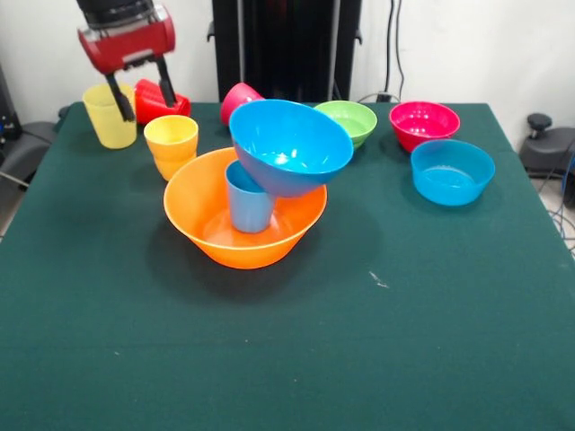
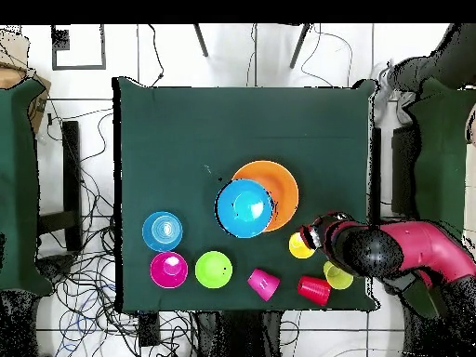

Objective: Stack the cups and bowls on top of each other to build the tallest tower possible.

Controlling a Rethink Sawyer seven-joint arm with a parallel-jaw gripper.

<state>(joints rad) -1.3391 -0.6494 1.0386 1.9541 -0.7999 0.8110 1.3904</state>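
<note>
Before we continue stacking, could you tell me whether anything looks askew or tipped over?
Yes. The large blue bowl sits tilted on the light blue cup inside the large orange bowl. The pink cup and red cup lie on their sides.

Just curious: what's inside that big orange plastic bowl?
In the large orange plastic bowl stands a light blue plastic cup, with a large blue bowl tilted on it. The cup's inside is covered.

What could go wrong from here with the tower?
1. The big blue bowl sits tilted on the light blue cup inside the orange bowl; a nudge could probably tip it off.
2. The gripper, fingers open, hangs among the closely packed yellow cups and red cup; coming down it might knock one over.
</note>
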